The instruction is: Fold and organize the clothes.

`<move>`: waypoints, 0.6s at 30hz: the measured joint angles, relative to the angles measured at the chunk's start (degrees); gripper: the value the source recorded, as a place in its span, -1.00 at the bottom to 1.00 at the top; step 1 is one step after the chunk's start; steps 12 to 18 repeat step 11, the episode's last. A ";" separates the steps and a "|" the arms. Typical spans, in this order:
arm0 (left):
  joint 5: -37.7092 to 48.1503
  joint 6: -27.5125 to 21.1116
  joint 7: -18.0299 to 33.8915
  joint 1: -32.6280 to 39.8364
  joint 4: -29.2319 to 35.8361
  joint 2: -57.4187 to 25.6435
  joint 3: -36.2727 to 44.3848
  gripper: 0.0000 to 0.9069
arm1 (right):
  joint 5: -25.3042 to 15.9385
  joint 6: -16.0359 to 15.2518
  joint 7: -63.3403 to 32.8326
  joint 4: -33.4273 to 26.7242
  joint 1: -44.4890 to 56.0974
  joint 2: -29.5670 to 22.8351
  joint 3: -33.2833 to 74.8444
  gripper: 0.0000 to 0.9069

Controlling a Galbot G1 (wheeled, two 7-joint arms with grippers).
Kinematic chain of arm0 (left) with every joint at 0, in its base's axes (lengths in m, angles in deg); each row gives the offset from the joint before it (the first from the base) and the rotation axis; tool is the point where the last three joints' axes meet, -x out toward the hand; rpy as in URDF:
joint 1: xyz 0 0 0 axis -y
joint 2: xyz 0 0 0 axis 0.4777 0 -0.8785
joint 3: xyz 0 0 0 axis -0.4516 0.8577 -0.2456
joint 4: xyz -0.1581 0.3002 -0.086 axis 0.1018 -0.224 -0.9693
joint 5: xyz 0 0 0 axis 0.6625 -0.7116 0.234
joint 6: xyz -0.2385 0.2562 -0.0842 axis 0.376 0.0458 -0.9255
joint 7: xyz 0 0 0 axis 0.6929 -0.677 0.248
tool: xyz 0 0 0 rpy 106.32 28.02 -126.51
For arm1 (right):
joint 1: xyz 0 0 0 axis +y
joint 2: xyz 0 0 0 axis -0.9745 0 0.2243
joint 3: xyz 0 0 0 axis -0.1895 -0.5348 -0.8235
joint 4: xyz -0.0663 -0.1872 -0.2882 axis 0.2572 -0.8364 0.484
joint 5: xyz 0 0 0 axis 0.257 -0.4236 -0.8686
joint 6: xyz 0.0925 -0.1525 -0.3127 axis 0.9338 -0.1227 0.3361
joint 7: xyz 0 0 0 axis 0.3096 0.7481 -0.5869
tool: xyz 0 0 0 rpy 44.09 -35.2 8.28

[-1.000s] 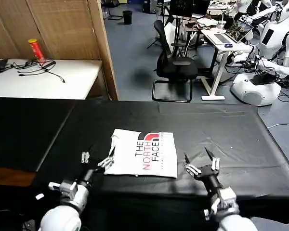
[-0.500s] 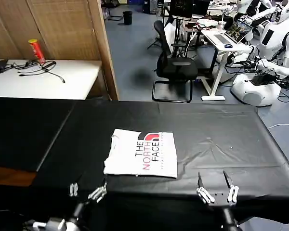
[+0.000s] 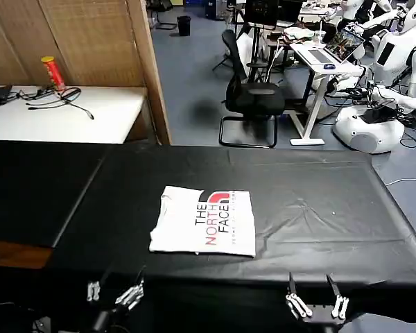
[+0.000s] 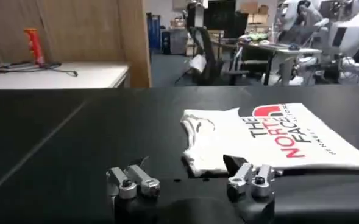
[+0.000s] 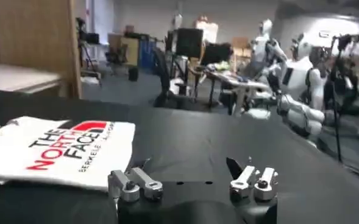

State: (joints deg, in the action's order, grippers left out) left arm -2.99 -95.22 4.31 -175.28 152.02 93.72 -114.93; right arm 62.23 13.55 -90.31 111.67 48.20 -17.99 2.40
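Head view: white T-shirt [image 3: 203,222] lies folded, logo up, mid-table [image 3: 319,187]. Left end effector [image 3: 114,294] and right end effector [image 3: 317,305] hover spread at the near edge. Soft, light cotton; pinch it along a folded edge.

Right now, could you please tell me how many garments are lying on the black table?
1: a folded white T-shirt, logo side up, lies near the middle of the black table, beyond the left gripper and right gripper, both open at the near edge.

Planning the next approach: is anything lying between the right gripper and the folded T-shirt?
Nothing: in the head view, bare black table separates the open right gripper from the T-shirt.
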 joint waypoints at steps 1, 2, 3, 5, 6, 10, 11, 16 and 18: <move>0.00 -0.02 0.01 -0.10 0.05 -0.02 -0.08 0.94 | 0.07 -0.02 -0.01 0.01 0.07 -0.01 -0.02 0.94; 0.00 -0.03 0.01 -0.18 0.09 -0.02 -0.15 0.94 | 0.07 -0.02 -0.01 0.03 0.13 -0.01 -0.02 0.94; 0.00 -0.03 0.01 -0.25 0.09 -0.04 -0.26 0.94 | 0.07 -0.02 -0.01 0.04 0.17 -0.01 -0.02 0.94; 0.00 -0.05 0.02 -0.31 0.08 -0.05 -0.27 0.94 | 0.07 -0.01 0.00 0.06 0.25 -0.01 -0.02 0.94; -0.01 -0.05 0.01 -0.38 0.07 -0.05 -0.29 0.94 | 0.07 0.00 0.00 0.06 0.28 -0.01 -0.02 0.94; -0.01 -0.04 -0.07 -0.58 -0.05 -0.09 -0.68 0.94 | 0.07 0.02 0.05 0.07 0.35 -0.02 -0.02 0.94; -0.02 -0.04 -0.08 -0.61 -0.13 -0.10 -0.82 0.94 | 0.07 0.03 0.06 0.07 0.37 -0.02 -0.02 0.94; -0.02 -0.04 -0.08 -0.61 -0.13 -0.10 -0.82 0.94 | 0.07 0.03 0.06 0.07 0.37 -0.02 -0.02 0.94; -0.02 -0.04 -0.08 -0.61 -0.13 -0.10 -0.82 0.94 | 0.07 0.03 0.06 0.07 0.37 -0.02 -0.02 0.94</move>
